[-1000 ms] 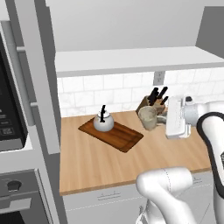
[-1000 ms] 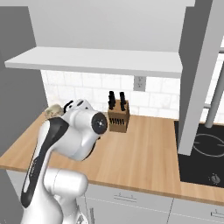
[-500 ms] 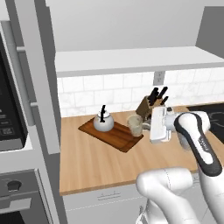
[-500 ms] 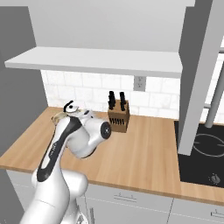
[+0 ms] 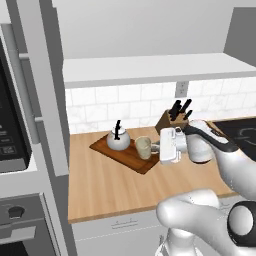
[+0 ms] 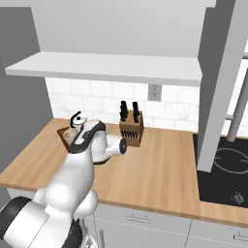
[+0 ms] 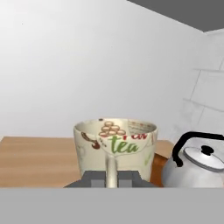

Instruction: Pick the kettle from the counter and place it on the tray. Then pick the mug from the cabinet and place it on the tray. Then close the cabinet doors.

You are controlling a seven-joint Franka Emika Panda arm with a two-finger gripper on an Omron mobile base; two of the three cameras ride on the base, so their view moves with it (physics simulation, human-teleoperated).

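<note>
**Mug held just above the tray, kettle close by**

The gripper is clamped on the handle of the mug, holding it upright over the tray, just beside the kettle already standing there. A careless descent could knock the kettle, or set the mug on the low rim so it tips. The tray's near corner looks free; beyond it the surface lies open. The knife block stands behind.

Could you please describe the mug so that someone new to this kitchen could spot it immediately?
On the tan counter, find the dark wooden tray under the wall shelf. The mug is above the tray's right end, held by its handle in the gripper. Unlike the silver kettle beside it, it is beige, open-topped and printed with "tea".
</note>
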